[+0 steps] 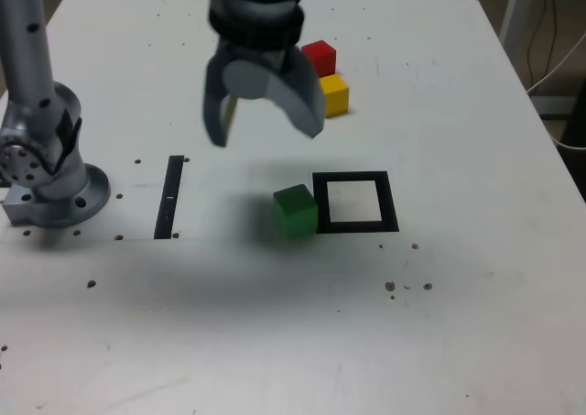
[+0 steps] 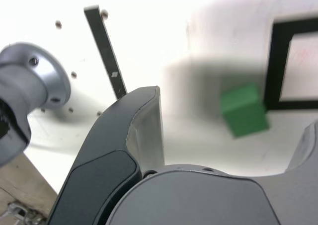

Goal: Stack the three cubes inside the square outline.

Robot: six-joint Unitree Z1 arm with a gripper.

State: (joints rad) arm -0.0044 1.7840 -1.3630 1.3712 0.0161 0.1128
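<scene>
Behind fingers [image 1: 316,117]: yellow cube [image 1: 335,94] partly hidden

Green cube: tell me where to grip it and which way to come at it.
Come straight down on the green cube with the open gripper and close on its two faces toward and away from the exterior camera. In the exterior view its right side sits against the square outline, so a finger there would probably land on the frame. The other sides look clear, and the flat parallel faces suit a pinch.
</scene>
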